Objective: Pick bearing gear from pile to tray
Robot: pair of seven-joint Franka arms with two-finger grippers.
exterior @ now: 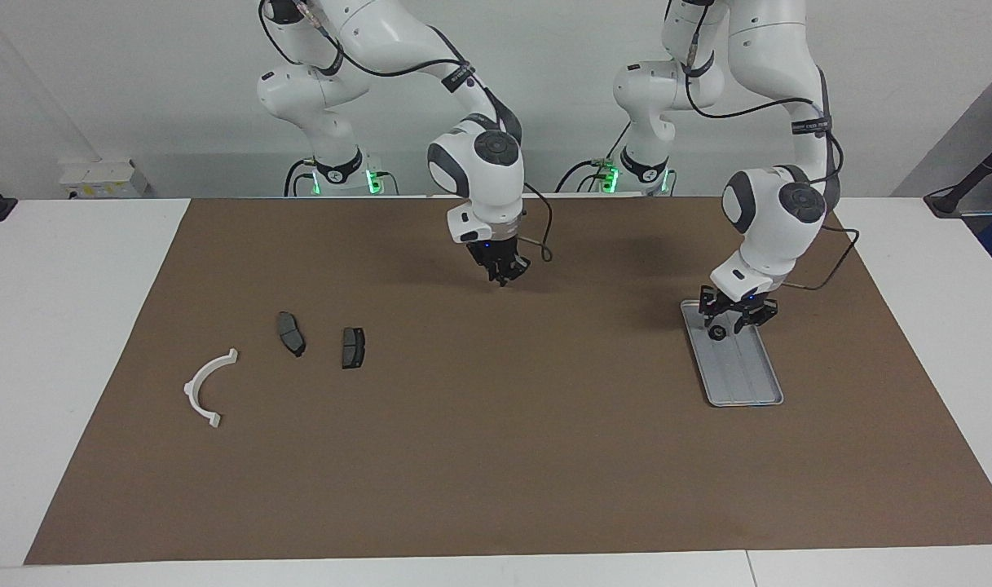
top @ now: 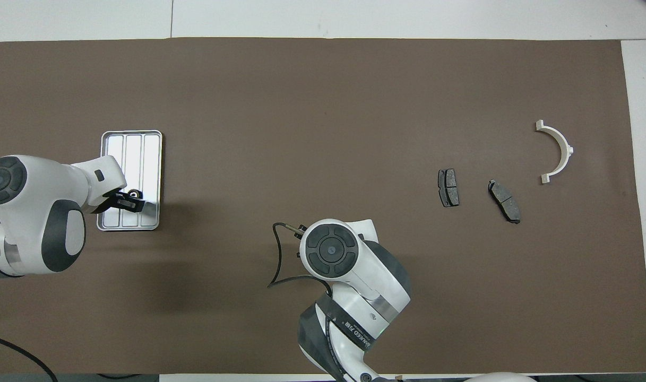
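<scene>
Looks like you're at the drop-off: your left gripper (exterior: 738, 319) is low over the tray (exterior: 752, 390) at the end nearer the robots, jaws parted around a small black round bearing gear (exterior: 716, 332) that sits just at the tray floor. Next you'd want to lift straight up without dragging it. Right gripper (exterior: 502, 273) is pinched closed on something, waiting over the brown mat (exterior: 496, 456).

Shallow ribbed silver-grey metal tray (exterior: 744, 379) sits on the brown mat (exterior: 496, 456) at the left arm's end. A small black round piece (exterior: 717, 332) lies in the tray at its end nearer the robots. Well apart from the tray, toward the right arm's end: two dark grey pad-shaped plates (exterior: 353, 347) side by side, then the white curved half-ring bracket (exterior: 205, 390), farther from the robots than the plates.
</scene>
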